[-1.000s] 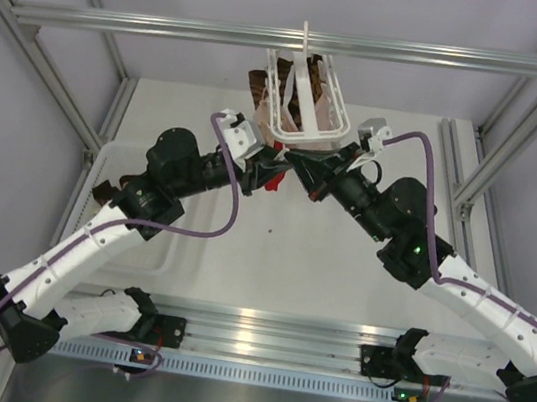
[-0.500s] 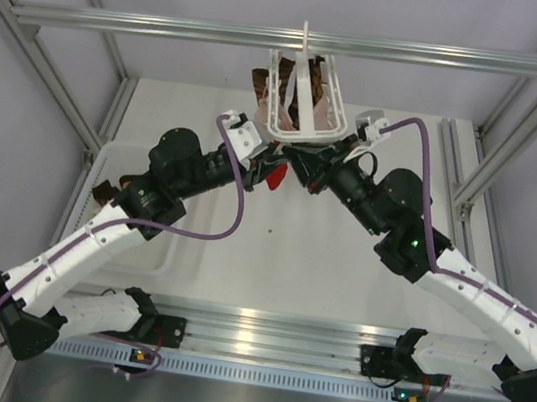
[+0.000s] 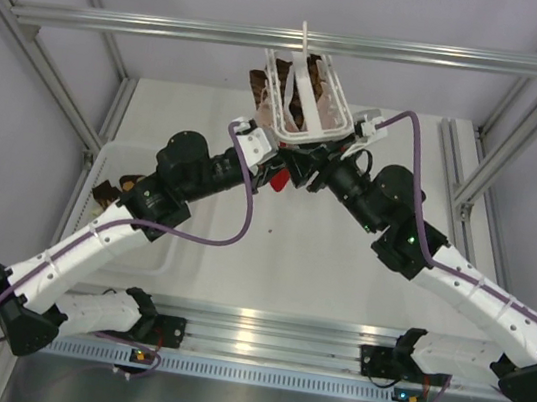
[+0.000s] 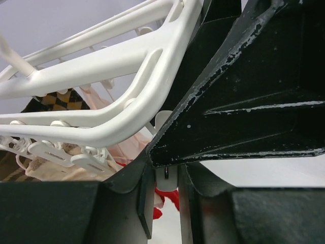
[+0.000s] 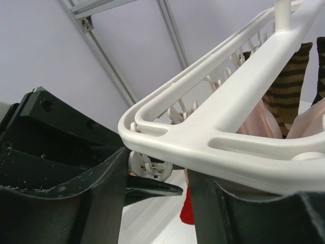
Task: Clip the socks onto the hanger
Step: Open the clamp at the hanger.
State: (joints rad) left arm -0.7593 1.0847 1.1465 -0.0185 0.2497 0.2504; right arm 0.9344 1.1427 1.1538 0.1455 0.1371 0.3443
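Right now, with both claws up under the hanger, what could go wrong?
1. The open right claw straddles a clip under the hanger's corner; pulling out sideways could snag it and set the hanger swinging.
2. The left claw pinches a clip with the red sock just below. Whether fabric sits in the clip isn't visible, so the sock may drop on release.
3. Both claws crowd one corner and could collide.

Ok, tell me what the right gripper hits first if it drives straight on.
The right gripper would probably meet the white clip under the hanger's corner first; it hangs between the open fingers. A finger of the left gripper sits just below it. Depth is unclear.
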